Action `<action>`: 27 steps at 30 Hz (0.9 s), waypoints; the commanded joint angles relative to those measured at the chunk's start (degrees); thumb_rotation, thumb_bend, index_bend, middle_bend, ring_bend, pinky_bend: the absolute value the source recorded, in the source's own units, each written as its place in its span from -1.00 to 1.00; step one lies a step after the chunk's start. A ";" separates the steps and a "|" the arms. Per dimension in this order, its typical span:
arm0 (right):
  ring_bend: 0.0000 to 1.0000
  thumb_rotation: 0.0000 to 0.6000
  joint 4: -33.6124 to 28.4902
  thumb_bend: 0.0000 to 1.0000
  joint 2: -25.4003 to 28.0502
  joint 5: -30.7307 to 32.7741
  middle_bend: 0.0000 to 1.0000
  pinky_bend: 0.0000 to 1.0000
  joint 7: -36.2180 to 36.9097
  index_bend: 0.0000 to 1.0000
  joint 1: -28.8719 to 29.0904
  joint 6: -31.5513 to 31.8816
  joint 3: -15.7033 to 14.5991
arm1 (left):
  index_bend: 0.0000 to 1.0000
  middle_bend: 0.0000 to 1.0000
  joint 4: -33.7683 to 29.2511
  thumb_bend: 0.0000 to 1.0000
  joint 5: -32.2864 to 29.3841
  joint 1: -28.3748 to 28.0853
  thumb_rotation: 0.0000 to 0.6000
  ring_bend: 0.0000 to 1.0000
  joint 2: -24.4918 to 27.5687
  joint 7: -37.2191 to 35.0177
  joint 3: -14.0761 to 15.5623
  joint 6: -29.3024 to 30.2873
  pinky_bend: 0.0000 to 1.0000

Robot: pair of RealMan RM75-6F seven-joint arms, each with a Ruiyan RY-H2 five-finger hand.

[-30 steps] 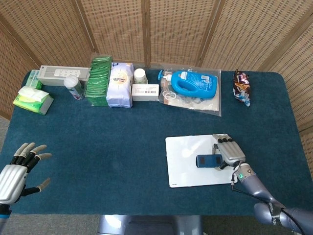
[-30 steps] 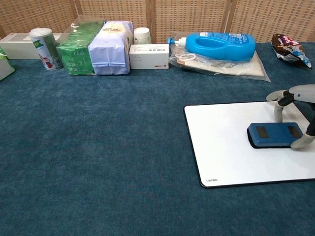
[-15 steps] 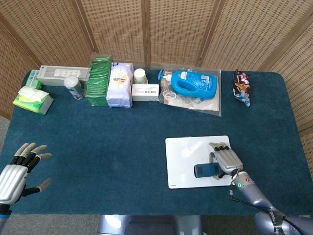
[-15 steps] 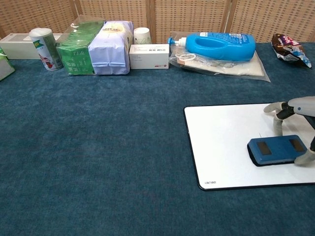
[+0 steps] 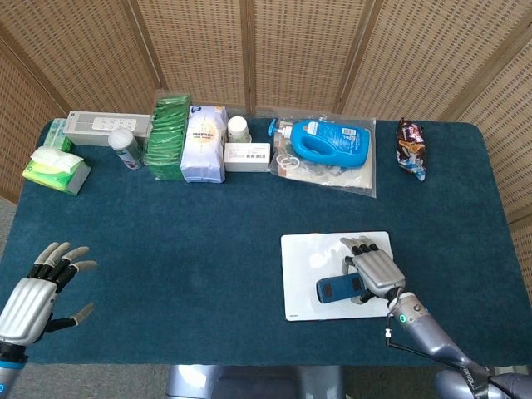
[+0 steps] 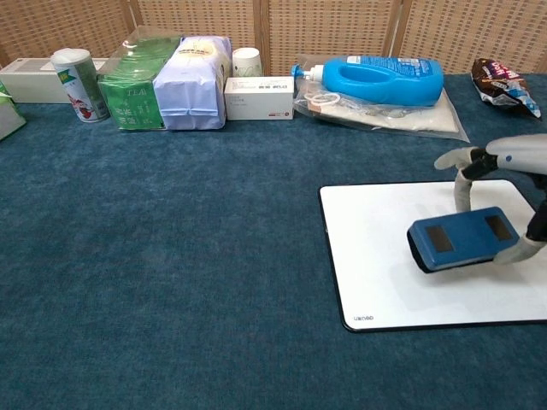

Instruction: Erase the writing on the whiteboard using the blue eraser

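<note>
Right hand holding the blue eraser over the whiteboard
Left hand sits at the near left edge, fingers spread and empty; the eraser is tilted above the board's blank surface; a blue bottle lies at the far side

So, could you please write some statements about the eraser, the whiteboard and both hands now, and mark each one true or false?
1. The right hand holds the blue eraser. True.
2. The eraser is over the whiteboard. True.
3. The left hand holds a marker. False: it is open and holds nothing.
4. The whiteboard shows heavy writing. False: no writing is visible on its bare surface.
5. The blue detergent bottle stands upright. False: it lies on its side.
</note>
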 commanded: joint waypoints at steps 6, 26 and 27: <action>-1.00 1.00 0.16 -0.78 1.33 -0.99 -0.86 -1.00 2.65 0.15 -0.23 1.74 2.36 | -0.48 -0.65 -0.92 -0.41 -0.29 -0.78 1.00 -0.95 -0.64 0.91 -0.28 -1.14 -1.00; -1.00 1.00 8.23 -0.78 -0.55 2.36 -0.87 -1.00 4.77 0.12 -0.42 1.20 4.44 | -0.48 -0.65 -2.26 -0.41 -0.40 -0.38 1.00 -0.95 0.27 1.14 -0.15 -0.28 -1.00; -1.00 1.00 8.39 -0.78 -0.62 2.42 -0.87 -1.00 4.83 0.12 -0.42 1.14 4.48 | -0.48 -0.65 -2.38 -0.41 -0.50 -0.46 1.00 -0.95 0.24 1.19 -0.20 -0.41 -1.00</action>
